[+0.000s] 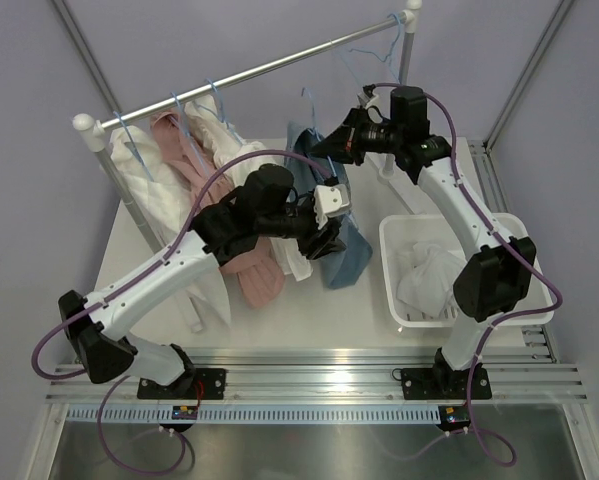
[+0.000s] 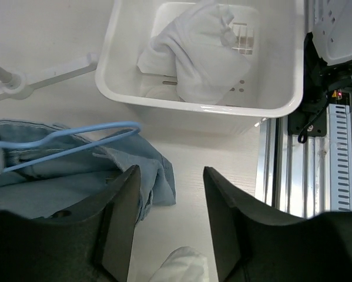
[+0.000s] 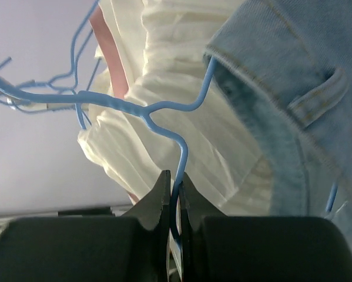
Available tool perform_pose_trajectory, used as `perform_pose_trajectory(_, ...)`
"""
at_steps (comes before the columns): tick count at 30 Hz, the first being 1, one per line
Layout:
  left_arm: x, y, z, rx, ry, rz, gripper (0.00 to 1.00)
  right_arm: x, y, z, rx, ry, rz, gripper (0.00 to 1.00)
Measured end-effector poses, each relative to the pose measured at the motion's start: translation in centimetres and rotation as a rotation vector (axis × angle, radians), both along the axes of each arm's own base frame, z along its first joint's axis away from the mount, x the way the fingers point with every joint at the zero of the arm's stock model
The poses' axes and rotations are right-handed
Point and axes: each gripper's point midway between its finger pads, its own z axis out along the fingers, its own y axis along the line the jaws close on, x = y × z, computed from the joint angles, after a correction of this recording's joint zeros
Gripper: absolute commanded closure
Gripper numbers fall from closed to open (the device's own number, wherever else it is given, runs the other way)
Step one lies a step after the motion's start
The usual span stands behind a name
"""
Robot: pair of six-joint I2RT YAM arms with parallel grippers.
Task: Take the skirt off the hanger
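High above the white table, just past the two arm bases, the left gripper hangs with its two dark fingers spread apart and nothing between them. Right beside its left finger hangs the loose hem of the blue denim skirt, in the air above the tabletop, with a light blue wire hanger running across the top of it. To the right stands a white plastic basket holding a crumpled white garment. Farther back and higher, the right gripper is pinched together on the hanger's wire below its hook, and the skirt's waistband hangs from that hanger. Behind it, a pink garment and cream and white garments hang from a metal rail.
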Motion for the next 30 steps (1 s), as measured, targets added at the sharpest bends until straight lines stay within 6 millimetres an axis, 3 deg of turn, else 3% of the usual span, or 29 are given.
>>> perform_pose_trajectory(6, 1.1, 1.8, 2.2, -0.048, -0.091, 0.107, 0.38, -2.6, -1.1, -0.6, -0.022, -0.049, 0.124, 1.0)
perform_pose_trajectory(15, 4.2, 4.3, 3.8, -0.058, -0.193, 0.307, 0.36, -6.8, -3.8, -0.8, -0.11, -0.209, 0.275, 1.0)
perform_pose_trajectory(25, 4.0, 6.8, 7.2, -0.125, -0.248, 0.401, 0.33, -10.9, -10.2, -4.0, -0.309, -0.433, 0.417, 1.0)
perform_pose_trajectory(30, 3.4, 7.6, 8.6, -0.172, -0.251, 0.424, 0.32, -11.2, -11.4, -4.7, -0.394, -0.612, 0.496, 1.0)
